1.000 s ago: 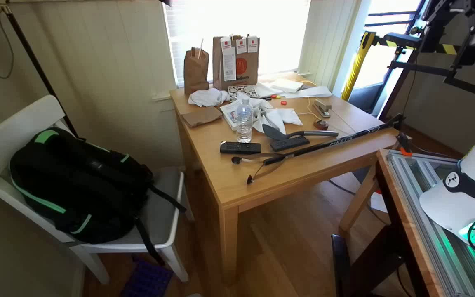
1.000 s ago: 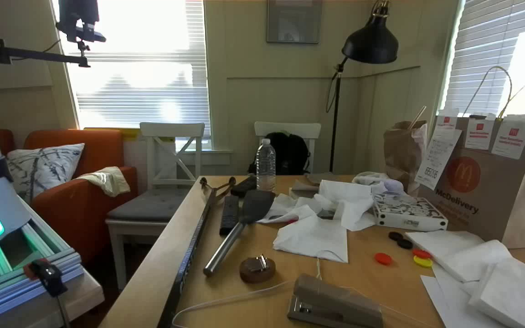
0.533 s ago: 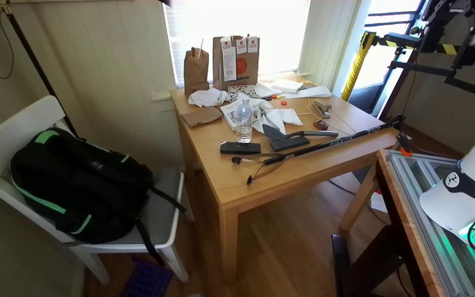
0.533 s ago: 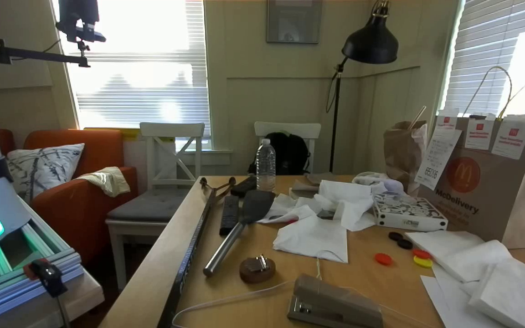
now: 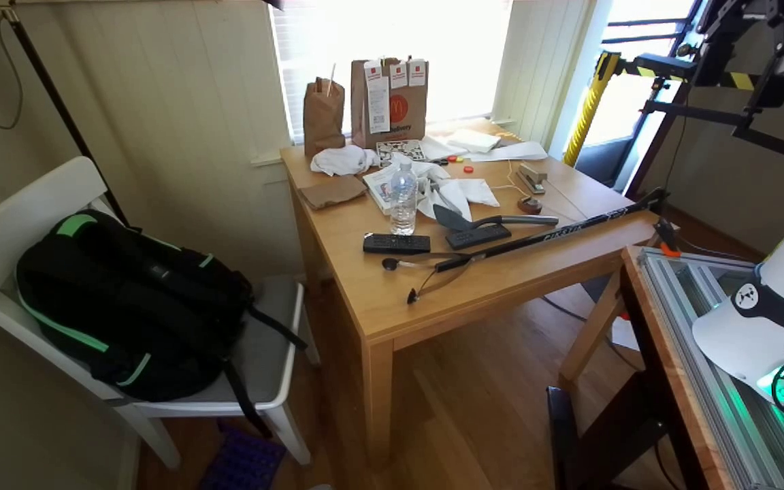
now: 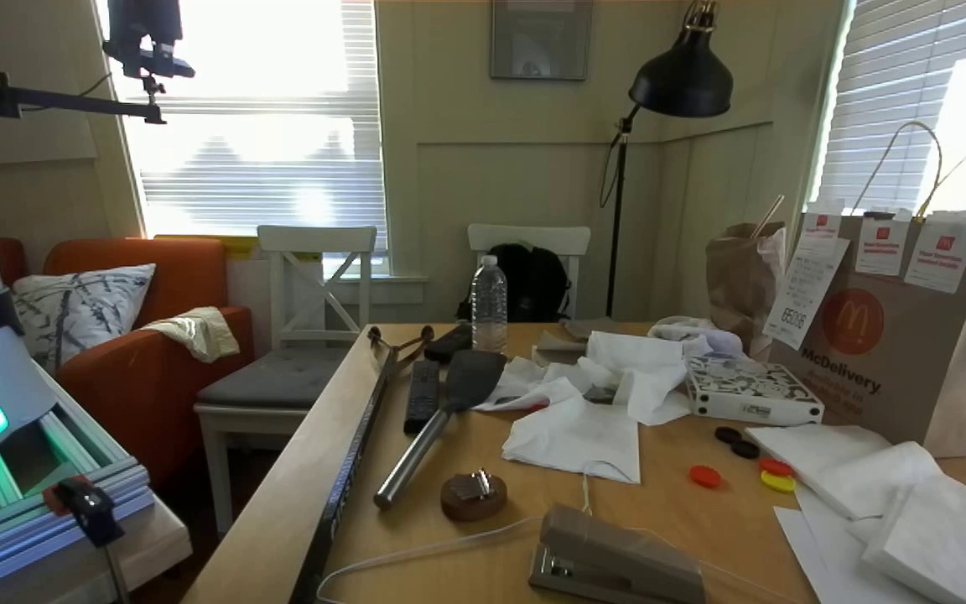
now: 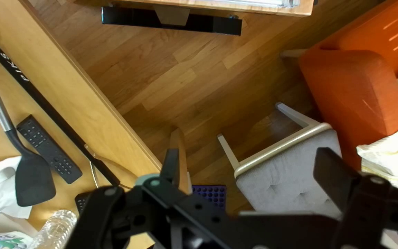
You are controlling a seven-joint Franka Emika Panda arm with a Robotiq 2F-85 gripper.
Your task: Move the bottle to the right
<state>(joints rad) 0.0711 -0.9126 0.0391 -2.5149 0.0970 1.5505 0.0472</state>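
Observation:
A clear plastic bottle (image 5: 403, 199) stands upright on the wooden table behind a black remote (image 5: 397, 243). The bottle also shows in an exterior view (image 6: 489, 304) and, partly cut off, at the lower left of the wrist view (image 7: 54, 231). My gripper (image 7: 249, 169) is open and empty, its two black fingers wide apart with only chair and floor seen between them. In both exterior views the gripper is high up and far from the bottle, at the upper right (image 5: 739, 82) and at the upper left (image 6: 152, 63).
A spatula (image 5: 456, 219), a second remote (image 5: 478, 236) and a long black stick (image 5: 535, 238) lie near the bottle. White napkins (image 6: 571, 436), a stapler (image 6: 617, 558) and paper bags (image 6: 885, 335) are on the table. A chair (image 7: 285, 180) and orange sofa (image 7: 354, 93) stand beyond its edge.

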